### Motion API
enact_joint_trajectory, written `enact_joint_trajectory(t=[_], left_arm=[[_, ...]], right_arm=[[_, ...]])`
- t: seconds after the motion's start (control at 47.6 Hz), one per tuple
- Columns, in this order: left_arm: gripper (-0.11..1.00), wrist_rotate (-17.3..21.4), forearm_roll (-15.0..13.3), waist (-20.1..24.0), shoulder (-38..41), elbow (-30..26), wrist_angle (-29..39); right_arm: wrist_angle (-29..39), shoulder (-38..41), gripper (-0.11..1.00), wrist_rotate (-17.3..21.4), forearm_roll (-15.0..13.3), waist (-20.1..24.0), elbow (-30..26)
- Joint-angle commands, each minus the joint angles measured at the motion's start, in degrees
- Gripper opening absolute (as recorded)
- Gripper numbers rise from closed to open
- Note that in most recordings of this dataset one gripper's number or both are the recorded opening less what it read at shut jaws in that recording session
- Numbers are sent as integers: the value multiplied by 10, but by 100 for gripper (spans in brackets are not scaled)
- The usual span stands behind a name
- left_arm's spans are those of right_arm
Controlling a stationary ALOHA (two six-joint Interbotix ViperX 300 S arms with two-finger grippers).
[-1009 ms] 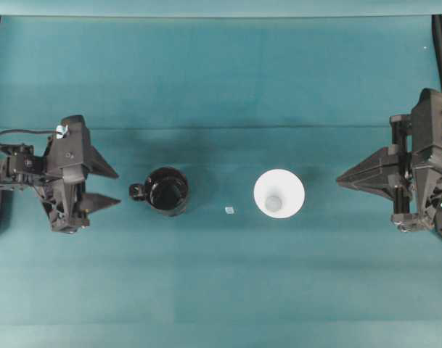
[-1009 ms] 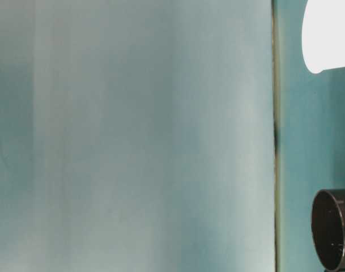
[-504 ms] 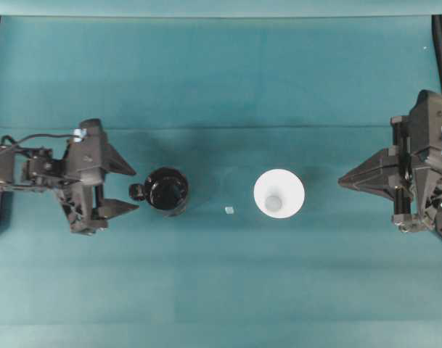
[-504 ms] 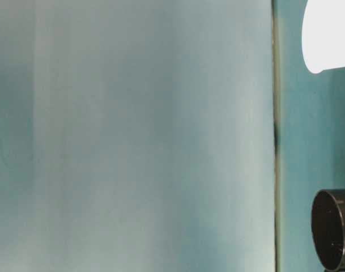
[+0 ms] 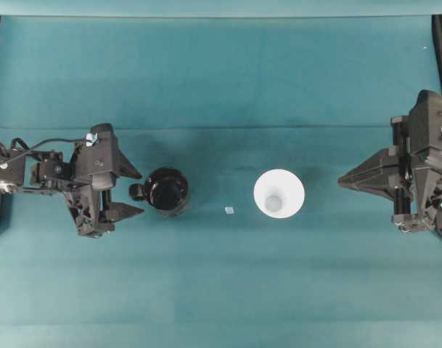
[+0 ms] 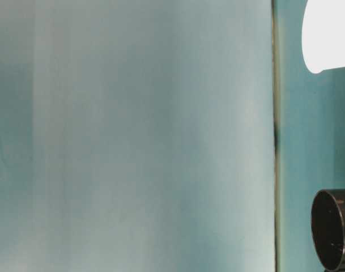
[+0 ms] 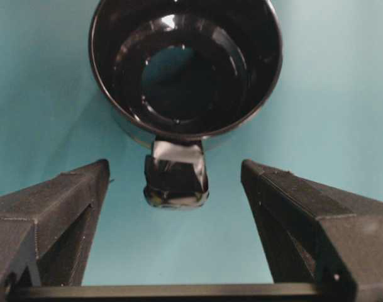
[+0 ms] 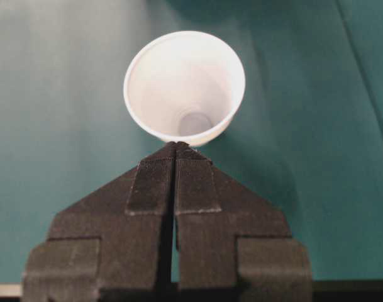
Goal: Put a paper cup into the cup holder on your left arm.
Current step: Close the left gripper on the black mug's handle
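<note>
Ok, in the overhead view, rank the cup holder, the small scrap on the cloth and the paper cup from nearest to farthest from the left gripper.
1. Cup holder: just right of the open left gripper.
2. Small scrap: mid-table, between holder and cup.
3. Paper cup: farthest, toward the right gripper.

White paper cup (image 5: 279, 193) upright, black cup holder (image 5: 167, 191) well apart

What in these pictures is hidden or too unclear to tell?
- Paper cup, table-level view: cut off by the frame's edges and glaring white, so no detail shows.
- Cup holder, same view: cut by the right and bottom edges.
- Tiny pale speck, overhead view: too small to identify.
- Part of the table, right wrist view: hidden behind the shut right gripper.
</note>
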Motion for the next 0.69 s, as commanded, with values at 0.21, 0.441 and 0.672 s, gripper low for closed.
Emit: enact_joint_trajectory(t=[0.21,0.441,0.672], left_arm=[[89,-3,0,5,-1,-7,-4],[48,-8,1,5,-1,-7,-14],[29,-3,1,5,-1,-4,-25]], right_arm=[[-3,1,-2,6,1,-1,-15],[-3,1,-2,6,1,-1,-15],[-2,1,-2,13,2,-1,-15]])
